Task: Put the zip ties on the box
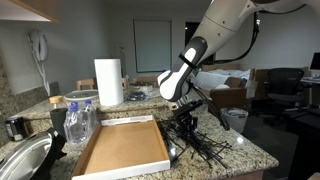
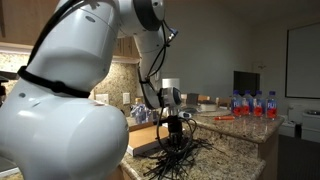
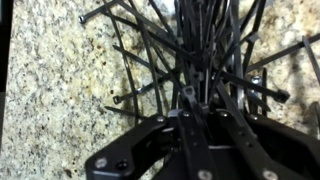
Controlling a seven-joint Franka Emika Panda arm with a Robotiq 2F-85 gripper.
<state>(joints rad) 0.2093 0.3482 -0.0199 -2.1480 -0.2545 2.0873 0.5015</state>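
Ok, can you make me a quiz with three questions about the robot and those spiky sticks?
1. Where do the zip ties lie?
A. on the counter beside the box
B. inside the box
C. up in the air, touching nothing

2. What colour are they?
A. white
B. black
C. red

3. The gripper is:
A. wide open
B. far from the zip ties
C. shut on the zip ties

Answers: 1 A, they fan over the granite and the box is bare. 2 B, every strip is black. 3 C, the wrist view shows strips pinched.
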